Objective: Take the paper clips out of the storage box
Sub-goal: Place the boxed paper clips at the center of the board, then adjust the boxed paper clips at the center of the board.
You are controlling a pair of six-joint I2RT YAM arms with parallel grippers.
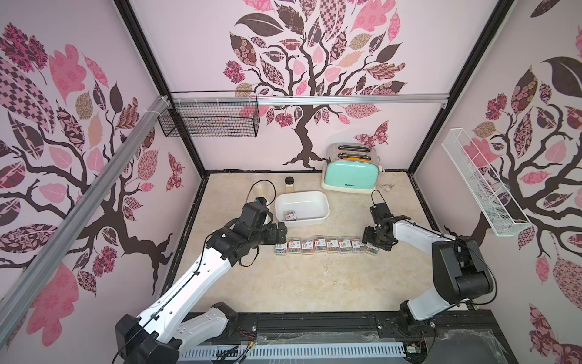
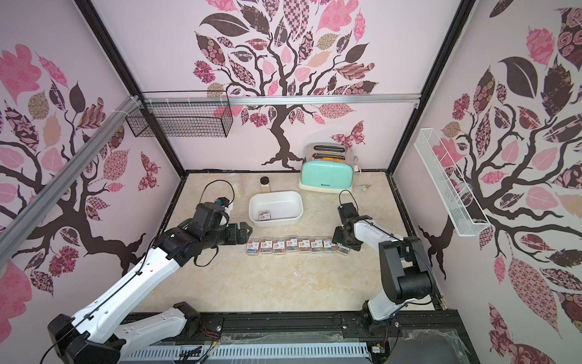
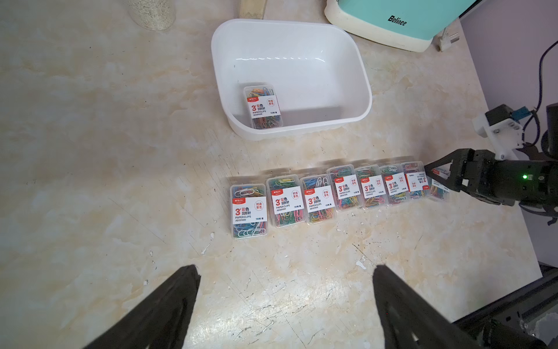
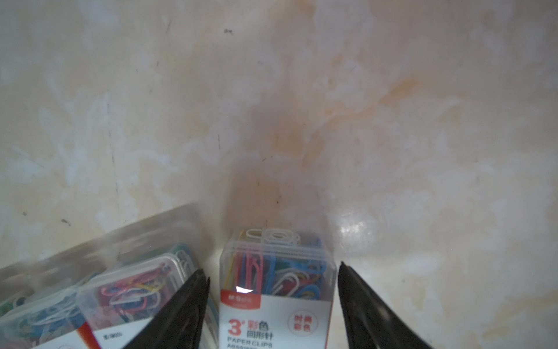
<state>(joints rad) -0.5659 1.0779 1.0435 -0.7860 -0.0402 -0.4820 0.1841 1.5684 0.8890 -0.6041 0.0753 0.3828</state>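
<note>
Right gripper (image 4: 273, 269): jaws parted, straddling end case (image 4: 277, 302) of 8 clear plastic paper-clip cases (image 1: 318, 245) rowed across bench (image 1: 299, 283). Left gripper (image 3: 287, 267): wide, empty. White rounded plastic storage box (image 3: 367, 99): 1 case (image 3: 263, 107) remaining, front-left corner.

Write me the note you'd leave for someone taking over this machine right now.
Left gripper: open and empty, hovering over the table by the left end of the row.
Right gripper: open, jaws either side of the rightmost case, which sits on the table.
Done: eight paper clip cases lie in a row on the table in front of the storage box.
Left to do: one case lies inside the storage box, in its near left corner. Lift it out and add it to the row.
</note>
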